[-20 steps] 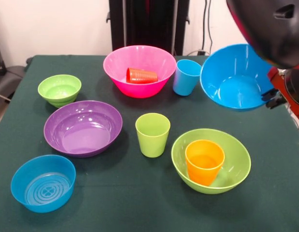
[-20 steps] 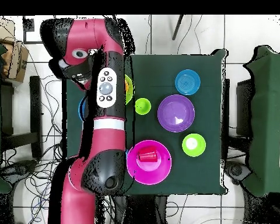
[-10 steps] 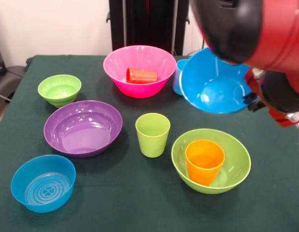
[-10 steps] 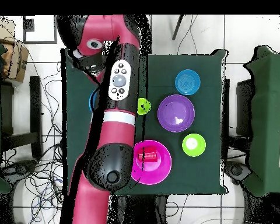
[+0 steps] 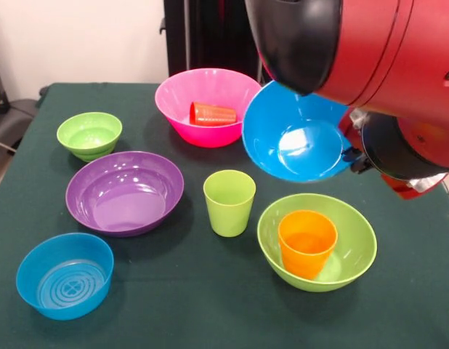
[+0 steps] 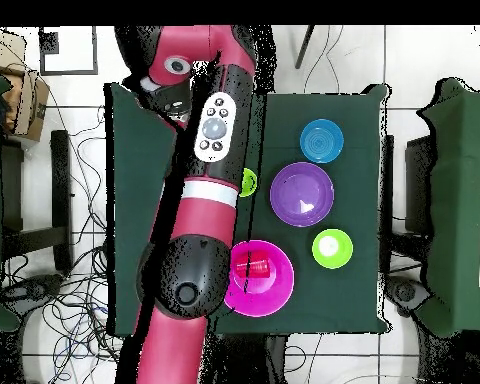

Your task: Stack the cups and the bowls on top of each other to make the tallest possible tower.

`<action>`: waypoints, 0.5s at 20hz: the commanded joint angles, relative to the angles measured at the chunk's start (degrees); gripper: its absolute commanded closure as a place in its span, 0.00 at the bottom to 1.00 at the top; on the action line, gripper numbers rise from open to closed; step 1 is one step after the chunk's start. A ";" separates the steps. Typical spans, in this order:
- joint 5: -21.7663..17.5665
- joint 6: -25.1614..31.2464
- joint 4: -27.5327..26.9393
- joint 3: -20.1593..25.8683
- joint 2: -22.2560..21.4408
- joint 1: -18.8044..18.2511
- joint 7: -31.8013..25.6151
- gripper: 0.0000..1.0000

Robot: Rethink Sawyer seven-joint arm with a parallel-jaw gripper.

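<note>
Nearest the front edge of the table [image 5: 210, 313], toward its left corner, sat the small blue bowl [image 5: 65, 275] with the ringed base, and toward the right sat the large lime green bowl [image 5: 317, 241] with the orange cup [image 5: 307, 243] standing upright inside it. Just behind, the large purple bowl [image 5: 125, 192] lay left of the lime green cup [image 5: 229, 202], which stood apart from everything. I held the large blue bowl [image 5: 297, 139] lifted and tilted, above and behind the green bowl, with my fingers closed on its rim. Farther left sat the small lime green bowl [image 5: 89, 135]. Nearest the far edge, the large pink bowl [image 5: 208, 106] held the red cup [image 5: 213, 113] on its side.
</note>
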 commanded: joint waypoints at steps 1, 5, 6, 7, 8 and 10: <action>11.83 -6.59 -1.23 -19.08 -0.05 -0.52 -18.10 1.00; 23.57 -9.74 -0.06 -31.97 0.23 -0.94 -17.17 1.00; 26.10 -10.20 0.25 -34.99 0.23 -1.15 -17.28 1.00; 28.14 -10.62 0.64 -37.99 0.11 -1.39 -16.94 1.00; 29.69 -10.80 0.94 -40.09 -0.03 -1.54 -17.00 1.00; 33.02 -11.48 1.50 -44.08 -0.28 -1.96 -17.63 1.00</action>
